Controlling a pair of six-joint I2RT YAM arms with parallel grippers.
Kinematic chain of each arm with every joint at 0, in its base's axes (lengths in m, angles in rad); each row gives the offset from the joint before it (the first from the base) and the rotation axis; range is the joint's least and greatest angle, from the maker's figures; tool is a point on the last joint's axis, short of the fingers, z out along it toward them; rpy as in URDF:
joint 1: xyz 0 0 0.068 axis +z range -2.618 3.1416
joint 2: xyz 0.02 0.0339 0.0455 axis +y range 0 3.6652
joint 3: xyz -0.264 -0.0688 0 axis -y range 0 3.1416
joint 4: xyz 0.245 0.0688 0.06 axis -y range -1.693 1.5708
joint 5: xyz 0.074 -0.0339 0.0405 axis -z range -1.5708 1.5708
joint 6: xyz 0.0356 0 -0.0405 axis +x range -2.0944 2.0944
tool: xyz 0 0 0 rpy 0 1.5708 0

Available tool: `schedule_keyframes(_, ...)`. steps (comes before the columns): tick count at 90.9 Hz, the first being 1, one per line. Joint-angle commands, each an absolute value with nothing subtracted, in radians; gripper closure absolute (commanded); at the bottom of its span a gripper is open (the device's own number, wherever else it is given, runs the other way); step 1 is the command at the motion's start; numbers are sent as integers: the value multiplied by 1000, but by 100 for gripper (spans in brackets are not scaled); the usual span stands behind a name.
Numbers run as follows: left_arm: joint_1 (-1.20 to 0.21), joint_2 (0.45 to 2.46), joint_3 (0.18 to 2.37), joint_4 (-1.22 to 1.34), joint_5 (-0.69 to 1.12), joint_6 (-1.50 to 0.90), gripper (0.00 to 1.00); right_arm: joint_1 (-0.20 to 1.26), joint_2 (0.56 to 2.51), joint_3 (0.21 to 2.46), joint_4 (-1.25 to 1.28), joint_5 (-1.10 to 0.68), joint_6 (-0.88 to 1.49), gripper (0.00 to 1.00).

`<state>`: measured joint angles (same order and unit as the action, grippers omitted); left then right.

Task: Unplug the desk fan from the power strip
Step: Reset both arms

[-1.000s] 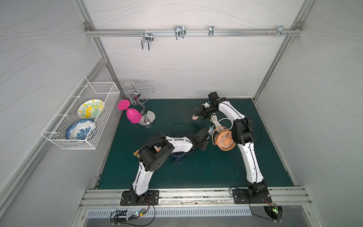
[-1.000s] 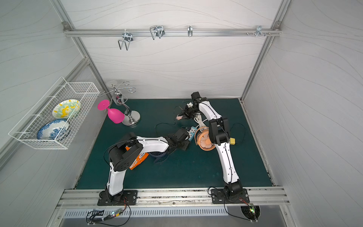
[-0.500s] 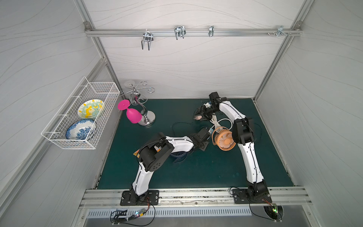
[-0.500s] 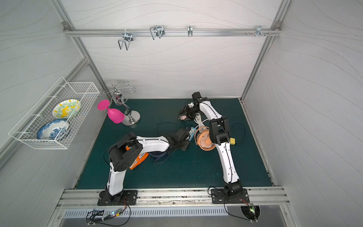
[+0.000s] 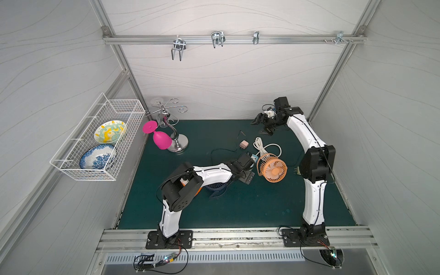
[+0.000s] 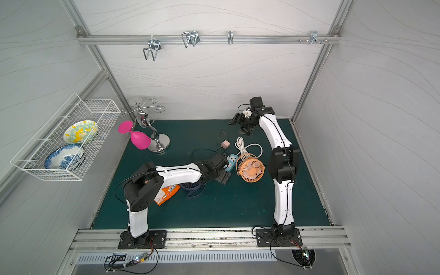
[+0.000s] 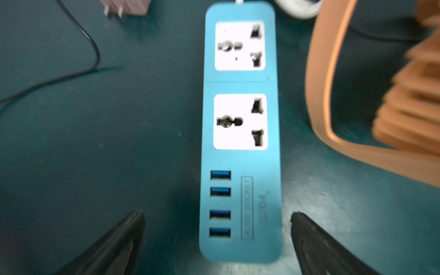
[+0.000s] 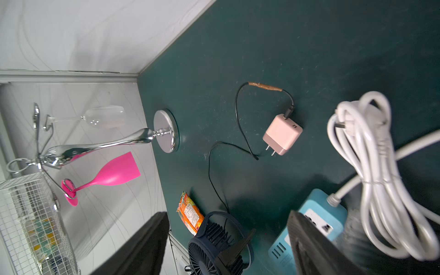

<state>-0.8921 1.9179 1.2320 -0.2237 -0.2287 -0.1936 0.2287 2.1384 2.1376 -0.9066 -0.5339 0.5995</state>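
Note:
The light-blue power strip (image 7: 240, 83) lies flat on the green mat, both white sockets empty; it shows too in a top view (image 6: 232, 162). My left gripper (image 7: 216, 214) stands open with a finger on each side of the USB end, touching neither side. A pink plug adapter (image 8: 282, 134) (image 5: 244, 144) lies loose on the mat with bare prongs. Its thin black cord runs to the dark blue desk fan (image 8: 214, 242) (image 6: 191, 188), partly under my left arm. My right gripper (image 5: 260, 127) hangs open and empty above the mat's back.
An orange fan (image 5: 272, 167) stands right beside the strip. The strip's bundled white cord (image 5: 260, 146) lies behind it. An orange snack packet (image 6: 166, 194) sits under my left arm. A chrome glass rack (image 5: 177, 145) with a pink glass (image 5: 162, 140) and a wire basket (image 5: 95, 140) are at the left.
The right gripper opened and let go of the pink adapter, which now lies on the mat, then pulled up toward the back wall. The left gripper opened wide around the strip.

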Motion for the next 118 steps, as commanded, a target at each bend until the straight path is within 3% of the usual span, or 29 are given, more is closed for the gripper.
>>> schedule_keyframes(1, -897, 1831, 1267, -244, -255, -168, 0, 199, 2061, 2093, -935, -492, 574, 17)
schedule_keyframes(24, -796, 1620, 1285, -332, -267, -142, 0, 86, 1852, 1924, -915, -303, 549, 14)
schedule_keyframes(32, -714, 1529, 1274, -371, -266, -146, 0, 48, 1754, 1799, -858, -161, 527, 2)
schedule_keyframes(54, -367, 1309, 1095, -370, -255, -159, 0, 39, 1384, 1225, -403, 323, 259, 1)
schedule_keyframes(67, -179, 1231, 909, -219, -221, -111, 0, 11, 1239, 914, -128, 431, 168, 1)
schedule_keyframes(88, -24, 1295, 695, 68, -204, -111, 0, 42, 1269, 631, 179, 496, 193, 1)
schedule_keyframes(118, 9, 1451, 511, 589, -203, -35, 4, 95, 1430, 380, 782, 443, 82, 1)
